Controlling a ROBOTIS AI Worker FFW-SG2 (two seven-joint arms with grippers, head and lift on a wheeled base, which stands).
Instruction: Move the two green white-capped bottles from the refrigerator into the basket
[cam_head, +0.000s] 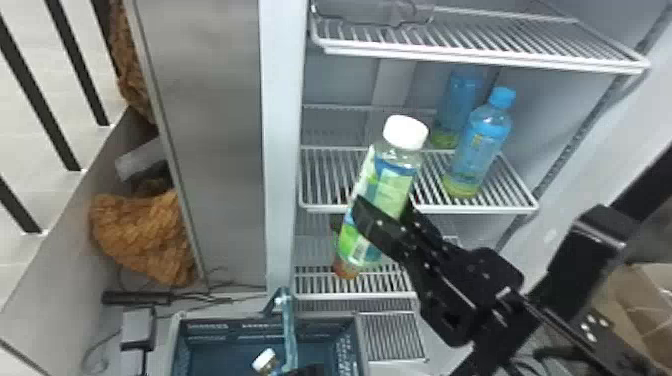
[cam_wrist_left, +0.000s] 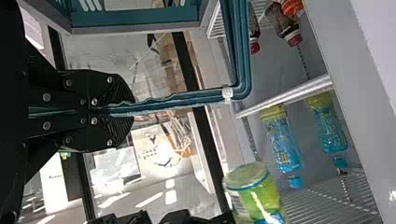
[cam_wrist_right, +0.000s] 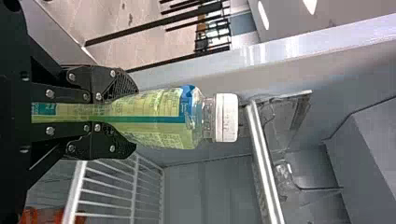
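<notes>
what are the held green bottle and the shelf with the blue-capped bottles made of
The green bottle is probably clear, glossy plastic, with a see-through neck; glass is possible. The wire shelf is likely metal with a smooth white coating, judging by its thin, straight bars.

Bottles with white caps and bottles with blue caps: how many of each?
White-capped: 2, held bottle in the right pincer, another bottle in the basket
Blue-capped: 2, front bottle and rear bottle
Total: 4
</notes>
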